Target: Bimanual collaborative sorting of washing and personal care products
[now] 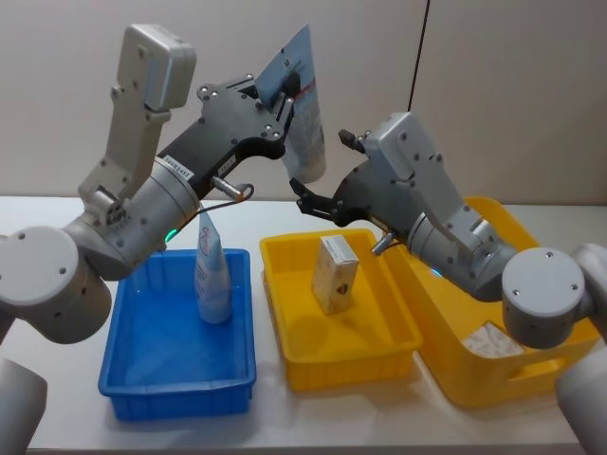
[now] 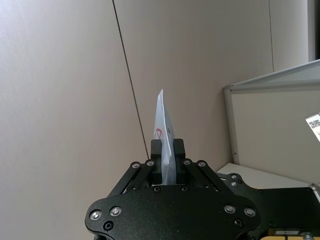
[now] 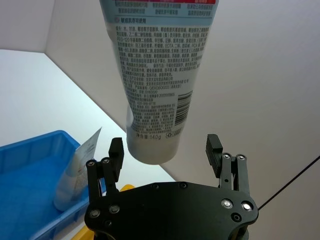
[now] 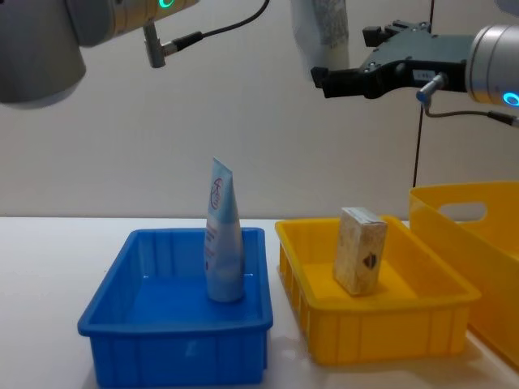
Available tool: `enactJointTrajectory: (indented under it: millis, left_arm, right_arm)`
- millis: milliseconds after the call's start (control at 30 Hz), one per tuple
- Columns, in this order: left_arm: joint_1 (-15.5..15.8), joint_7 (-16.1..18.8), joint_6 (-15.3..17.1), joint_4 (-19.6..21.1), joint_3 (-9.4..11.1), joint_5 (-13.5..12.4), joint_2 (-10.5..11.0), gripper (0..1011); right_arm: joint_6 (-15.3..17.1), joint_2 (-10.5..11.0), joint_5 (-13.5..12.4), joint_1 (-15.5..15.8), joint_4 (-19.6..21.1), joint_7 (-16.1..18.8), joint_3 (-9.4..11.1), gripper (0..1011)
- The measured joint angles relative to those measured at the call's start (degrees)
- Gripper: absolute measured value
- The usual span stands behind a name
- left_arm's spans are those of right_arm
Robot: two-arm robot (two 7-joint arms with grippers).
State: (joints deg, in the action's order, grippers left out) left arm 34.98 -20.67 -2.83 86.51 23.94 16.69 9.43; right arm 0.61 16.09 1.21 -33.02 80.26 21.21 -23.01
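Tube [image 1: 305,104] hung high in the air, over the gap between the blue tray [image 1: 180,384] and the yellow tray [image 1: 351,365], flat crimped end up and round cap end down. The left gripper [image 1: 285,100] pinched its flat upper part, jaws pressed onto it.

The right gripper [image 3: 165,150] was at the cap end with its jaws spread. The tube end sat between the fingers [image 3: 116,152], nearer one than the other. Could not tell if it touched.

A second tube [image 1: 211,275] stood on its cap in the blue tray. A carton [image 1: 335,275] stood in the yellow tray.

Judged a handover, left to right. Risks:
- The off-centre tube could be pushed sideways as the right jaws closed, twisting it in the left pinch.
- The round, smooth end could slip from a shallow grip.
- If the left gripper let go before the right held firmly, the tube would drop onto a tray rim or topple the standing tube.
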Motion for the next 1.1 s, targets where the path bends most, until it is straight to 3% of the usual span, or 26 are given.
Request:
enactJointTrajectory:
  millis: [1100]
  left_arm:
    - [-0.3,0.3,0.5,0.1,0.4,0.2,-0.4,123]
  right_arm:
    - [2.8,-2.4,-0.5,-2.0,-2.2,-0.6,-0.4,967]
